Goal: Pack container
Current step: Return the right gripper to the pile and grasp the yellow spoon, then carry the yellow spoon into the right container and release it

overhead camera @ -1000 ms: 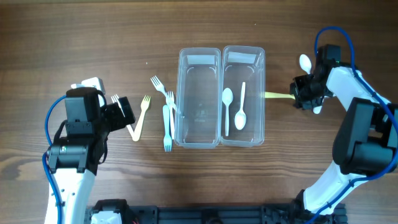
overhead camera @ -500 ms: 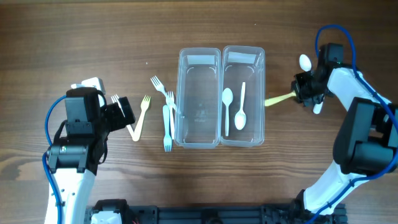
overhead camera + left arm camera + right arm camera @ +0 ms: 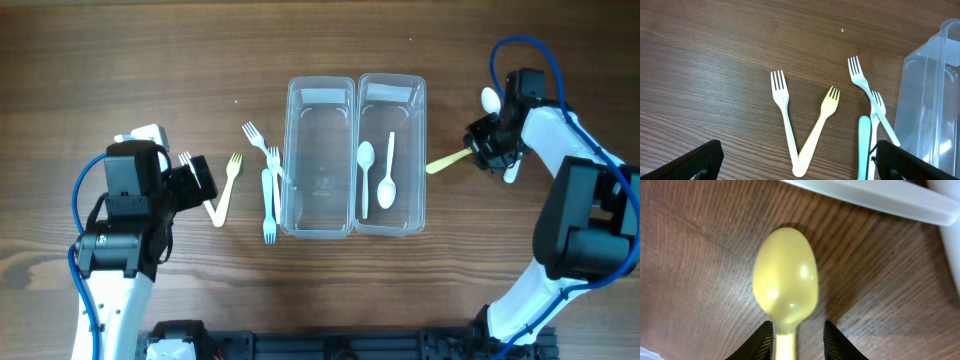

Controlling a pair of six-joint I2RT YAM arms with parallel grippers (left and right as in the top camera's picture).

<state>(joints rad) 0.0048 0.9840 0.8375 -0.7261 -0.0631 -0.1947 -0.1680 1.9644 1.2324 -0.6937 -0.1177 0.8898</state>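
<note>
The clear two-tub container (image 3: 356,100) lies at the table's middle; its right tub holds two white spoons (image 3: 376,175), its left tub (image 3: 320,160) nothing. To its right my right gripper (image 3: 478,150) is shut on the handle of a yellow spoon (image 3: 445,160), bowl tilted toward the container. In the right wrist view the spoon (image 3: 785,285) hangs above the wood between the fingers of that gripper (image 3: 797,335). My left gripper (image 3: 200,180) stands wide open over a white fork (image 3: 782,105) and a yellow fork (image 3: 822,117) that form a V.
More forks, white ones (image 3: 255,137) and a blue one (image 3: 268,200), lie against the container's left wall. A white spoon (image 3: 490,100) rests behind the right gripper and another white piece (image 3: 512,175) shows just below it. The container's rim (image 3: 865,197) shows ahead of the yellow spoon.
The yellow spoon has gone from lying level to tilted, its bowl end swung toward the front, as the right gripper shifted slightly. The left arm has not moved.
</note>
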